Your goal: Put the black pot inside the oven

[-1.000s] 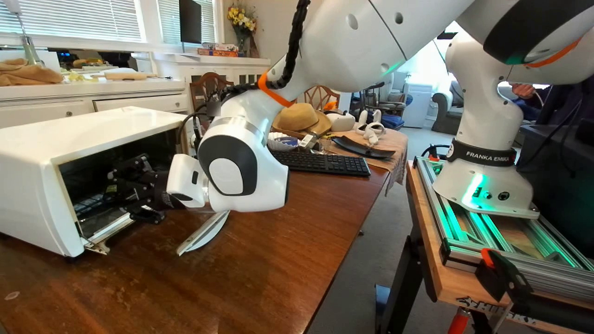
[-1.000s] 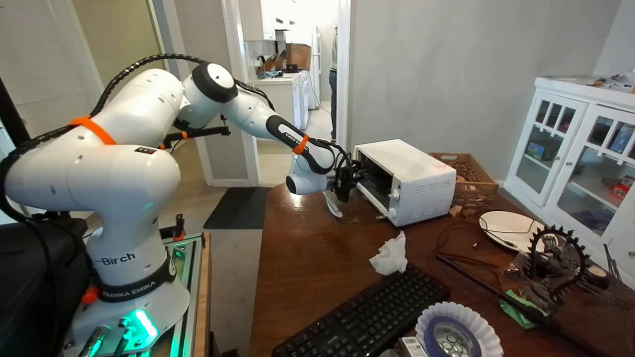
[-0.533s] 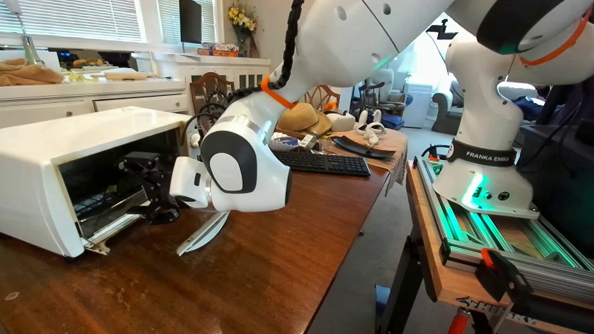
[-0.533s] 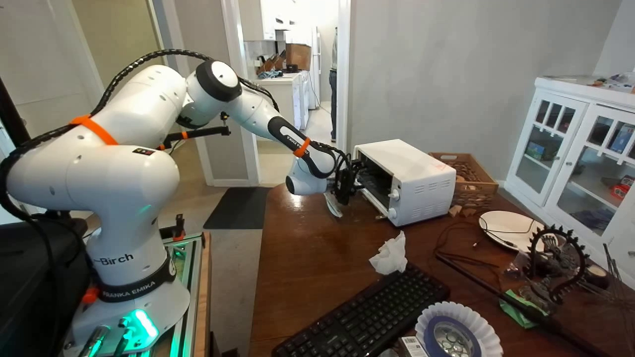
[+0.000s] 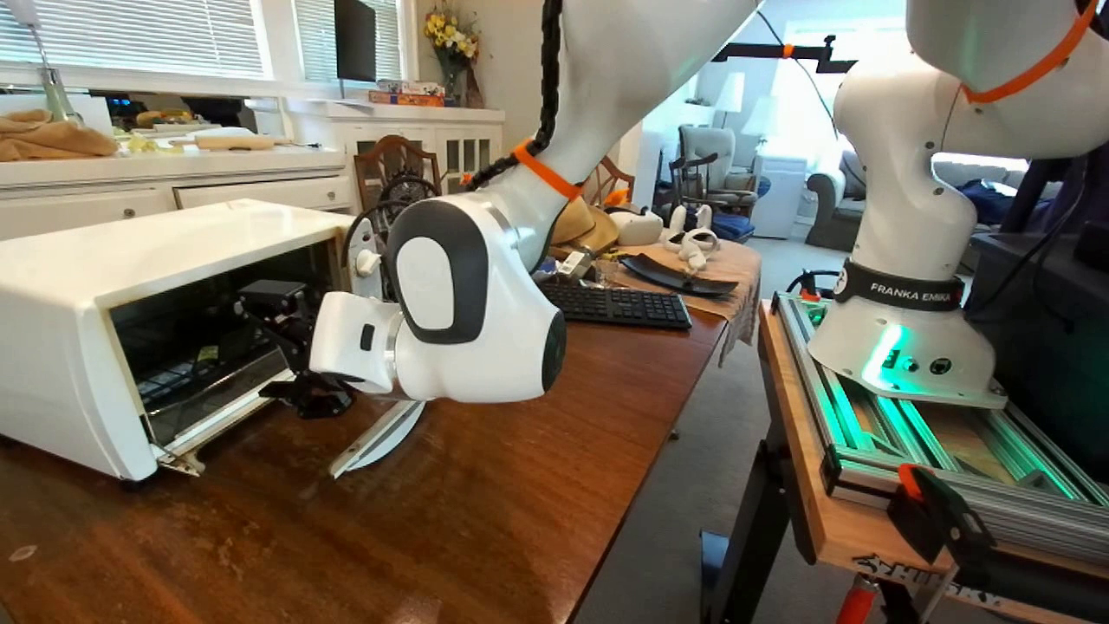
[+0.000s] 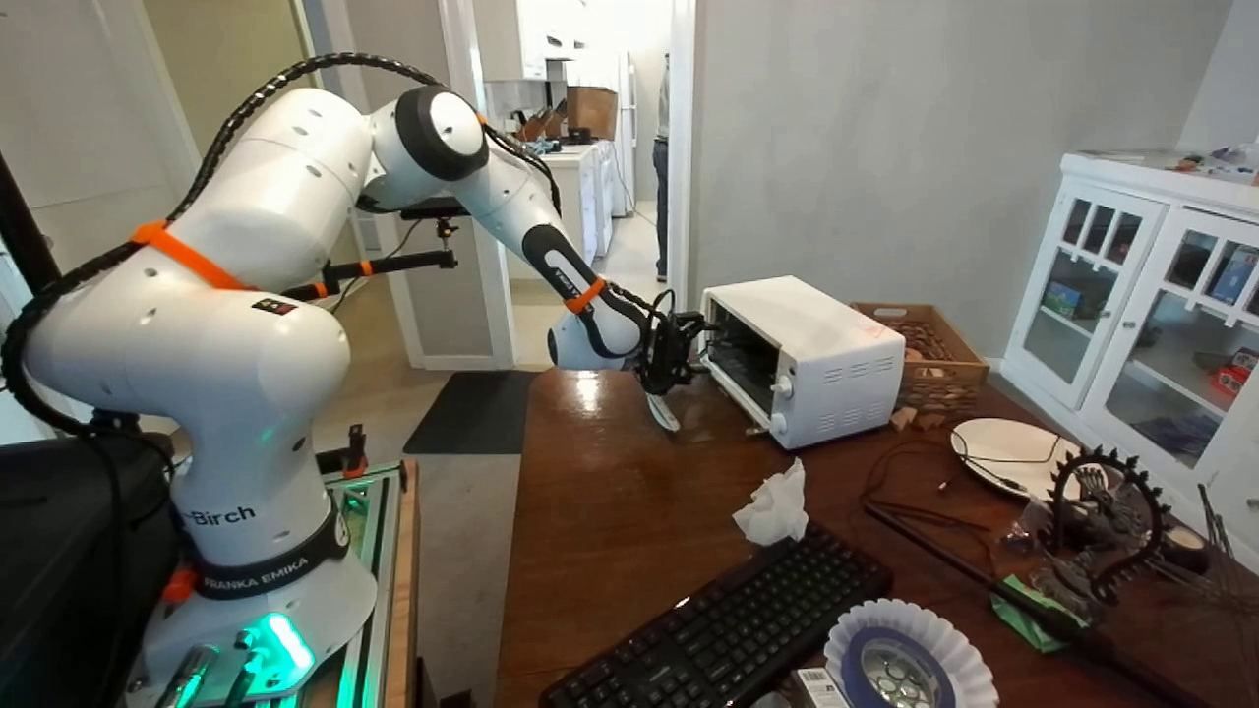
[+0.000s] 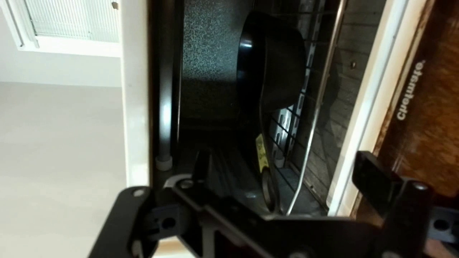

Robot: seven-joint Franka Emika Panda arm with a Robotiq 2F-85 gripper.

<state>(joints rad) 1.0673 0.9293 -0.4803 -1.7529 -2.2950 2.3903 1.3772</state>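
Sitting in oven, seemingly on rack: black pot | ahead of hand | hand spread wide

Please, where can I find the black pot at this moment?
In the wrist view, the pot is inside the oven, on the rack, upper half, just right of centre.

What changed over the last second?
The gripper drew back out, from inside the oven to near its opening; the arm's elbow rose. The gripper is open now, holding nothing; whether it let go during this second is hard to tell. Unmoved: oven, keyboard and, in an exterior view, the yellow label on the black pot.
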